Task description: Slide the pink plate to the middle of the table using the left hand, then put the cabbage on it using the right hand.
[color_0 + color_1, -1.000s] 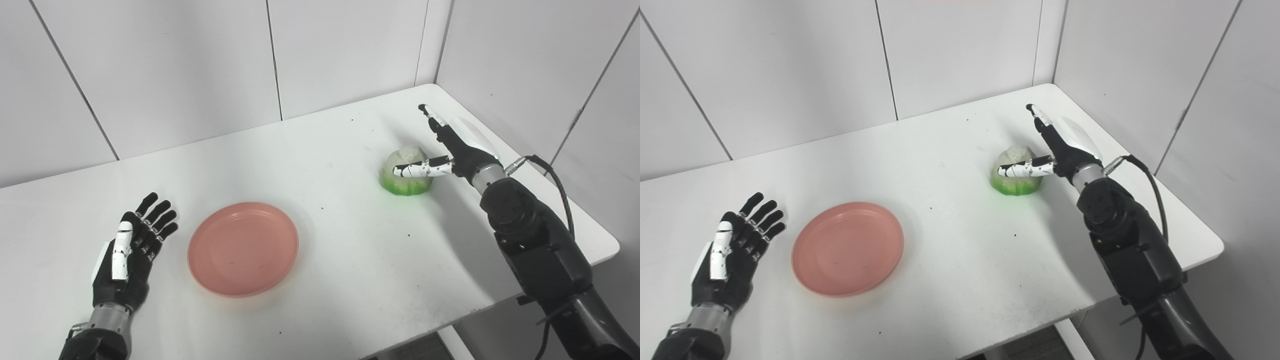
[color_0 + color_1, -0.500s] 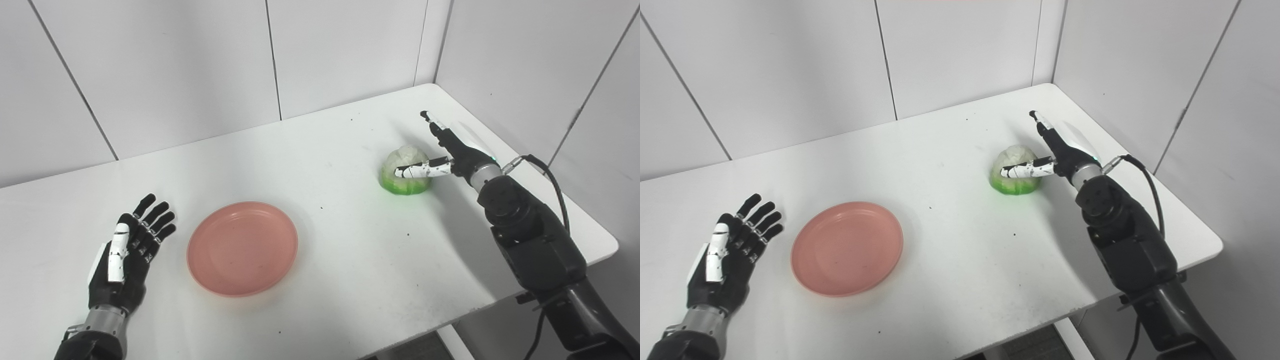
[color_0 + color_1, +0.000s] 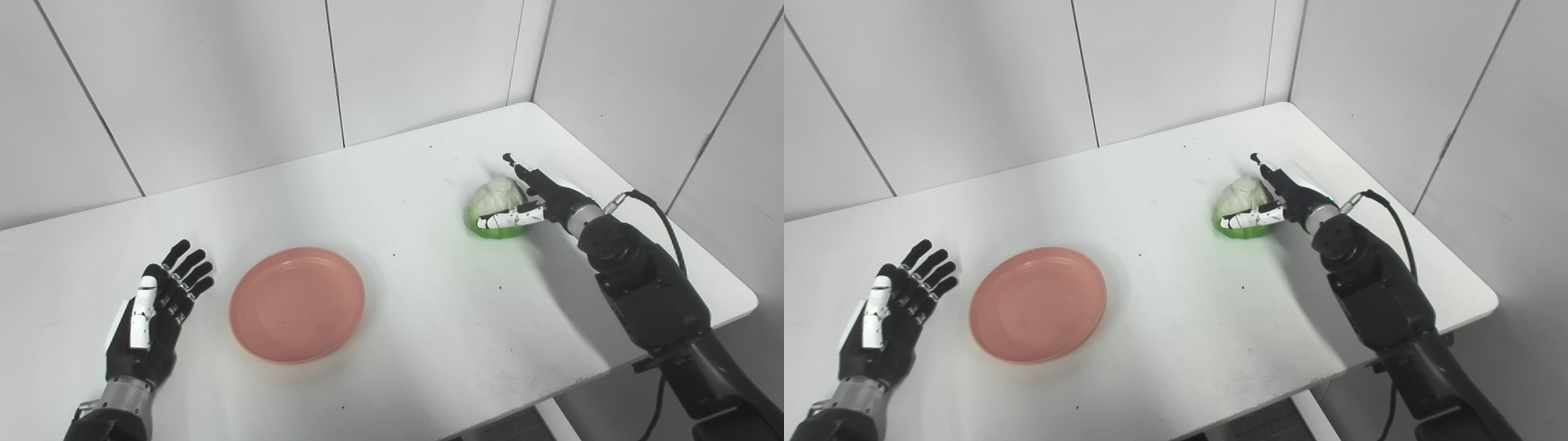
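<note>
Right hand (image 3: 531, 197) against cabbage (image 3: 495, 199); grip unclear, base hidden.

No readable text, labels, brands, numbers or signs anywhere in view.

Two head cams, side by side, looking down-fwd over white table (image 3: 429, 294) toward far corner of wall panels (image 3: 1176, 73). Mid-range. Both share whole tabletop; rt view sits slightly rightward, table contents shifted left.
</note>
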Robot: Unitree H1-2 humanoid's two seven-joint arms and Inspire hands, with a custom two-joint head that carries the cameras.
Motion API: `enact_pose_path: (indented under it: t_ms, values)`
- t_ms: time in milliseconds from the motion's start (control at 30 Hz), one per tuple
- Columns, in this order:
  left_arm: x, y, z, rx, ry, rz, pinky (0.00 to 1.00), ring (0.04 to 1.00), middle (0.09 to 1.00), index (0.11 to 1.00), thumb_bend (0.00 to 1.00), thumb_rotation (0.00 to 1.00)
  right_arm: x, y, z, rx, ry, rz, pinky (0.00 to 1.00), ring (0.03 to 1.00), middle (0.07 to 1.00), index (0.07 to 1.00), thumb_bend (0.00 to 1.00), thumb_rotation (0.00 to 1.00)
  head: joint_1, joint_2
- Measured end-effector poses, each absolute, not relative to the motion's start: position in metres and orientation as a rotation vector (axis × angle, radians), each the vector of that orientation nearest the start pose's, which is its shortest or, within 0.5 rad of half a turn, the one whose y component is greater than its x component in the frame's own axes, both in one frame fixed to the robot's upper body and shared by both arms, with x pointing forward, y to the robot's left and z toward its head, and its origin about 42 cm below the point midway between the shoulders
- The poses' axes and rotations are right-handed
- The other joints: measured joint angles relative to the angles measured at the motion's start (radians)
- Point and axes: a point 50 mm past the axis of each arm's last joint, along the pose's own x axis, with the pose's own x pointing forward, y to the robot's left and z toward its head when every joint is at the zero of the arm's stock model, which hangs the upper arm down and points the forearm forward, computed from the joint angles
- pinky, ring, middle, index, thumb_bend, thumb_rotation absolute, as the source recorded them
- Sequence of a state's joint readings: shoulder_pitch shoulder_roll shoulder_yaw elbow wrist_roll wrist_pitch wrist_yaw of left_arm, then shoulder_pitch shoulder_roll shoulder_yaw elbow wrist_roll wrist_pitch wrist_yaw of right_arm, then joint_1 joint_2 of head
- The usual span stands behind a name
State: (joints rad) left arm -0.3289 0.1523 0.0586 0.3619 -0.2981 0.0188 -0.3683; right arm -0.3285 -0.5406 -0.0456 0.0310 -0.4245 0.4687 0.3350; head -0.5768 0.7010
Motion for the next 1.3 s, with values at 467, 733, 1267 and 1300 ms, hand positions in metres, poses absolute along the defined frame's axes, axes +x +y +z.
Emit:
enact_pose_path:
  t_ms: [467,733,1267,1300]
  values:
    - [0.384,0.244,0.111,-0.16,0.021,-0.346,0.87,0.867,0.879,0.875,0.48,1.0,0.391,-0.382,0.21,-0.878,0.305,-0.015,0.87,0.926,0.944,0.952,1.0,0.2,0.014,0.003]
    - [0.382,0.243,0.112,-0.157,0.021,-0.349,0.86,0.861,0.875,0.87,0.47,1.0,0.394,-0.386,0.208,-0.899,0.234,-0.095,0.59,0.594,0.631,0.666,0.9,0.02,0.021,0.005]
    - [0.38,0.24,0.112,-0.146,0.03,-0.358,0.88,0.877,0.889,0.884,0.48,1.0,0.408,-0.376,0.193,-0.839,0.179,-0.15,0.39,0.443,0.474,0.495,0.53,0.0,0.037,0.005]
    - [0.38,0.24,0.112,-0.146,0.03,-0.357,0.88,0.877,0.889,0.884,0.48,1.0,0.408,-0.376,0.193,-0.834,0.178,-0.152,0.39,0.443,0.474,0.496,0.53,0.0,0.037,0.005]
